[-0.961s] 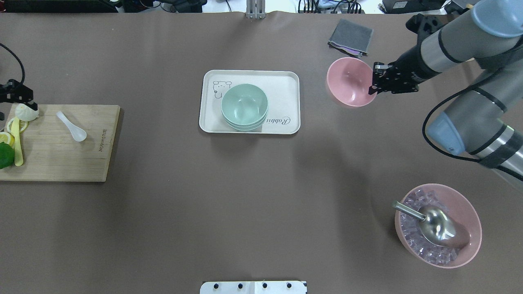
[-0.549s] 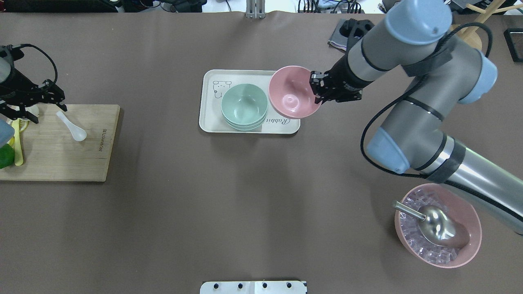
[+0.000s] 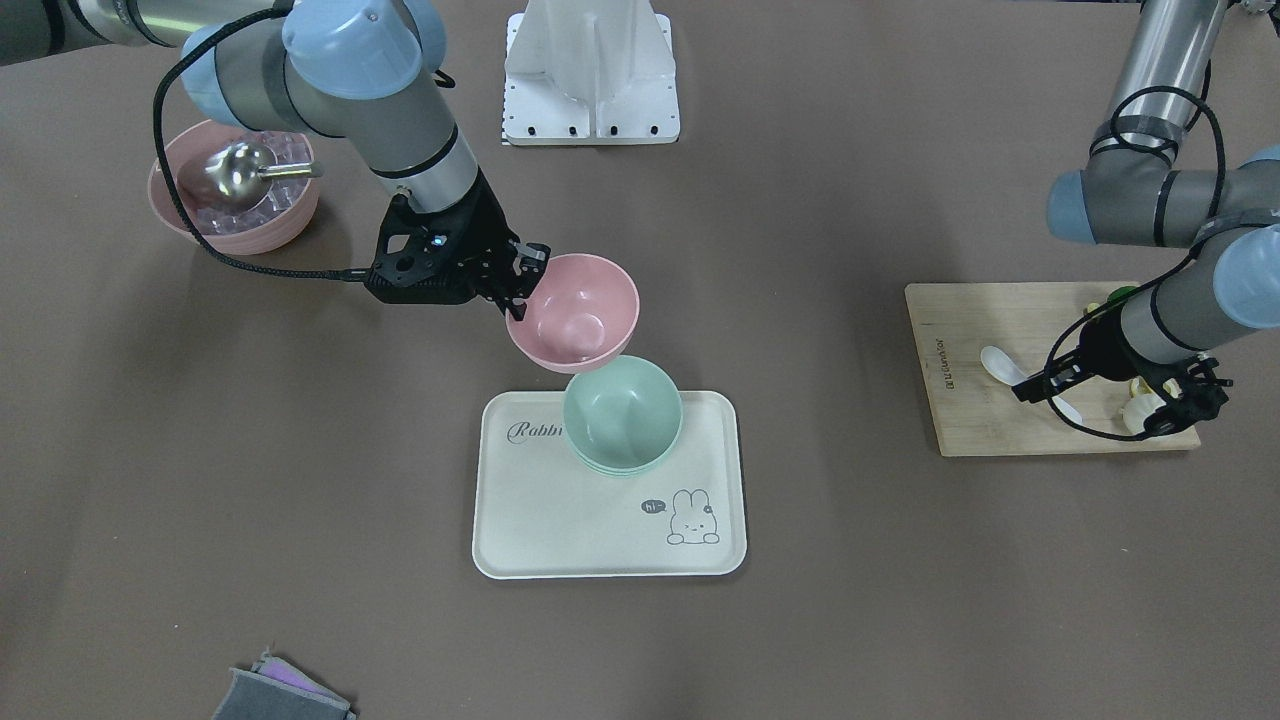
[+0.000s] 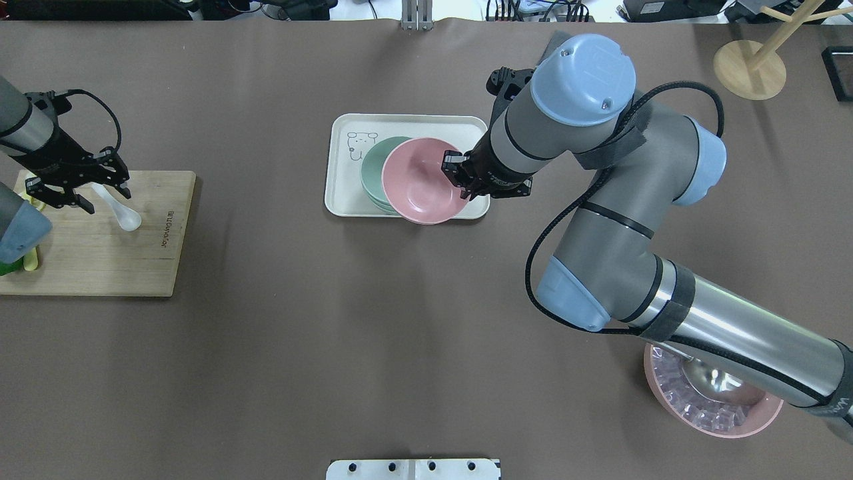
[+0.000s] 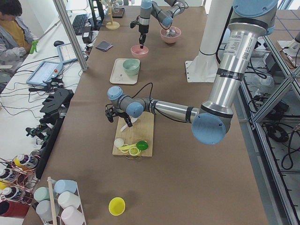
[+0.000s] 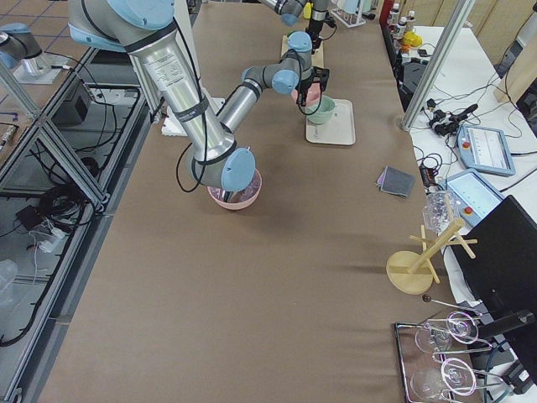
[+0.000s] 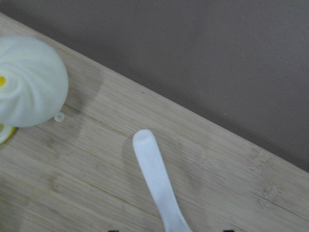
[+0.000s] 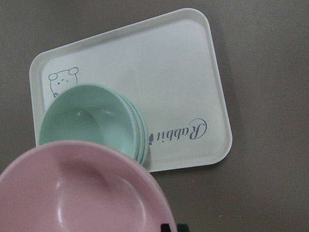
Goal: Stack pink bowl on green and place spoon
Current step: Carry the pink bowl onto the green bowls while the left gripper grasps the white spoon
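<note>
The pink bowl (image 4: 423, 180) hangs pinched by its rim in the closed right gripper (image 4: 455, 177), off-centre over the green bowls (image 4: 372, 170) just beyond its fingertips on the tray (image 4: 413, 123). Let go here, it would likely catch a rim and tip. The left gripper (image 4: 106, 199) is spread wide and empty astride the spoon (image 4: 123, 215) handle below it; a skewed pinch could flick it away.

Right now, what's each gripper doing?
Left gripper: open, over the spoon, not gripping it.
Right gripper: shut on the pink bowl, at its rim.
</note>
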Controlling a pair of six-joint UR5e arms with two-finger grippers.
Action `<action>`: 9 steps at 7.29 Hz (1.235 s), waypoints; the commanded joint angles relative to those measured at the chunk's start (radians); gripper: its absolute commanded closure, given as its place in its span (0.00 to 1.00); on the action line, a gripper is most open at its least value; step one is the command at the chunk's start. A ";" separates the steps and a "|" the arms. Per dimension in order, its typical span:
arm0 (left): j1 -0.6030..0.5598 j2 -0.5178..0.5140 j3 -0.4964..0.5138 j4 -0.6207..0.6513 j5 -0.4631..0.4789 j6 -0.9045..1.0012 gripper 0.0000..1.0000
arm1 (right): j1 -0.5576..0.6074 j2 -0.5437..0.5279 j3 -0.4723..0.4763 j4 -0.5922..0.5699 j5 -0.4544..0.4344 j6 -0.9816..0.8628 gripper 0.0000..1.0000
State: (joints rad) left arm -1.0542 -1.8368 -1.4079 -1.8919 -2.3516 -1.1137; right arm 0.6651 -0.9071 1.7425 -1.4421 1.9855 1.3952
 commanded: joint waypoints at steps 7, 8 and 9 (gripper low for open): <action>0.005 -0.016 0.037 -0.015 -0.002 -0.002 1.00 | -0.029 0.053 -0.058 0.002 -0.040 0.022 1.00; 0.005 -0.030 0.029 -0.006 -0.005 -0.012 1.00 | -0.029 0.053 -0.069 0.002 -0.042 0.022 1.00; 0.005 -0.056 0.026 -0.003 -0.008 -0.062 1.00 | -0.029 0.053 -0.078 0.015 -0.050 0.022 1.00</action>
State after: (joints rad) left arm -1.0493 -1.8674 -1.3768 -1.9000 -2.3556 -1.1334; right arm 0.6367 -0.8549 1.6759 -1.4375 1.9427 1.4172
